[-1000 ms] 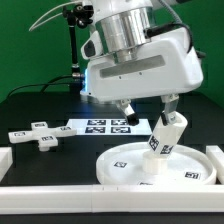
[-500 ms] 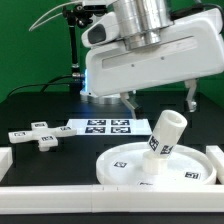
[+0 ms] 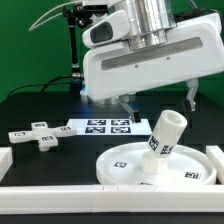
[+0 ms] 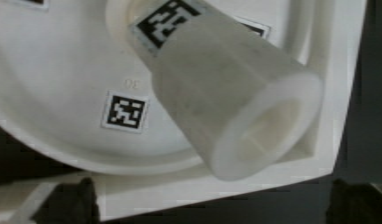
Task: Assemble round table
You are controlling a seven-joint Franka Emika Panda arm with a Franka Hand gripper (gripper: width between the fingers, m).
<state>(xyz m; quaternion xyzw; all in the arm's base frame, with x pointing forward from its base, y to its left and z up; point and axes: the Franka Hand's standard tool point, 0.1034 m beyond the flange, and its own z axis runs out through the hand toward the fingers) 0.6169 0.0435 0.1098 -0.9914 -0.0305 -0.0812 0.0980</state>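
The round disc (image 3: pixel 122 166) lies rim up on the black table at the front of the exterior view's right. The short thick leg (image 3: pixel 163 138) stands in its middle and leans toward the exterior view's right. The cross-shaped base (image 3: pixel 35 133) lies apart at the exterior view's left. My gripper (image 3: pixel 160 101) hangs above the leg, open and empty, with its fingers (image 3: pixel 192 96) clear of the leg's top. In the wrist view the leg (image 4: pixel 223 100) and the disc (image 4: pixel 63 95) fill the picture, and the gripper (image 4: pixel 209 205) stands open with dark fingertips (image 4: pixel 60 200) at both sides.
The marker board (image 3: pixel 105 126) lies flat behind the disc. White border blocks run along the front (image 3: pixel 60 198), the exterior view's left (image 3: pixel 4 158) and right (image 3: pixel 215 155). A black stand with cables rises at the back (image 3: pixel 72 50).
My gripper has turned above the leg's top and risen slightly. The leg stays leaning in the disc.
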